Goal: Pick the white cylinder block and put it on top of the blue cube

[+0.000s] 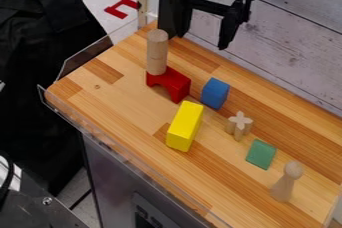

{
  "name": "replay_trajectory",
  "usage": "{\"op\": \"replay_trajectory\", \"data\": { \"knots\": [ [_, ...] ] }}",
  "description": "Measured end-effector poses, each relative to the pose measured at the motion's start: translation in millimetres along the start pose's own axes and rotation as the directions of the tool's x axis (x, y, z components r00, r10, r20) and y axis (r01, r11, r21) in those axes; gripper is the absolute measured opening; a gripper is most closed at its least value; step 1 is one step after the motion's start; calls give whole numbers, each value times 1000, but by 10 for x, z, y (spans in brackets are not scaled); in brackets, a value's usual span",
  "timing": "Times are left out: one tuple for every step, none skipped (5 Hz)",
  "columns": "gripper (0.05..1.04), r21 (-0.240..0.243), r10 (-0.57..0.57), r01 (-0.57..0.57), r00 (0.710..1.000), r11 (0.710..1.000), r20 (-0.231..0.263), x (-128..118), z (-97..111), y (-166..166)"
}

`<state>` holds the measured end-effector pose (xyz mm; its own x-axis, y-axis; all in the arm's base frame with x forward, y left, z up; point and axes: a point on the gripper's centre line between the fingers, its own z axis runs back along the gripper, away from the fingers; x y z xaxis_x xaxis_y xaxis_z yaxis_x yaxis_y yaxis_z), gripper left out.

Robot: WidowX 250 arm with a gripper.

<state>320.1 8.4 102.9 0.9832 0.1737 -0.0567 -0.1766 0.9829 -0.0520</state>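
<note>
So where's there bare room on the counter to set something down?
A wide bare patch lies between the red arch, the yellow block and the counter's left edge. Another stretches below the yellow block, left of the green block and peg figure. It's crowded around the blue cube, with arch, yellow block and wooden cross close by.

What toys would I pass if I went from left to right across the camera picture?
Wooden cylinder → red arch → yellow block → blue cube → little wooden cross → green block → wooden peg.
</note>
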Motion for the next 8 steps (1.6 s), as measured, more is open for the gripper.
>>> {"op": "replay_trajectory", "data": {
  "knots": [
    [999, 5, 2, -2, 999, 1000, -38, -25, -113, 5],
    [999, 5, 9, -9, 999, 1000, -38, -18, -131, 10],
    [999, 9, 7, -7, 999, 1000, -34, -11, -128, 16],
    [999, 13, 1, 0, 999, 1000, -37, -8, -109, 31],
    [999, 24, 17, -17, 1000, 1000, -14, 47, -13, 150],
    [999, 30, 60, -60, 998, 998, 6, 79, 99, 312],
    [999, 36, 107, -107, 994, 994, -5, 64, 102, 468],
    [999, 32, 142, -141, 990, 989, -24, 13, 63, 597]
  ]
}}
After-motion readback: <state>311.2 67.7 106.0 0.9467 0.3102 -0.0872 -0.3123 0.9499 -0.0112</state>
